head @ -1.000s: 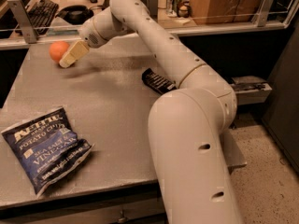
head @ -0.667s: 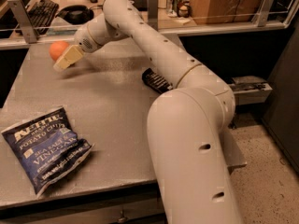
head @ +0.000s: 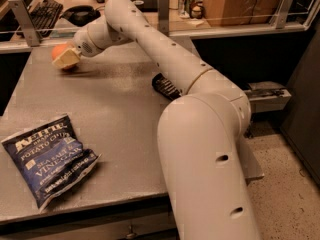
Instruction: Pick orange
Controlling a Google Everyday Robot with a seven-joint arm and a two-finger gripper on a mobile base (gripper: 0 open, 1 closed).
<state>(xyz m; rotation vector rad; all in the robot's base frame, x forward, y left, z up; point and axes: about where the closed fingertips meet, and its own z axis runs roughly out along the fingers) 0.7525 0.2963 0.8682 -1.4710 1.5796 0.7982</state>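
Observation:
The orange (head: 57, 50) sits at the far left of the grey table (head: 120, 114), near its back edge. Only its upper left part and a bit of its underside show; the rest is hidden behind my gripper. My gripper (head: 66, 59) is at the end of the long white arm (head: 150, 39), reaching across the table. It is right against the orange's near right side and covers most of it. The orange still rests on the table.
A blue chip bag (head: 47, 156) lies flat at the table's front left. A black object (head: 165, 86) lies by the arm at mid-table. A railing (head: 165, 4) and a shelf with a keyboard (head: 42, 11) run behind the table. My white base (head: 210, 169) fills the front right.
My gripper has moved left and closed in on the orange, so that it now covers most of the fruit. The chip bag has not moved.

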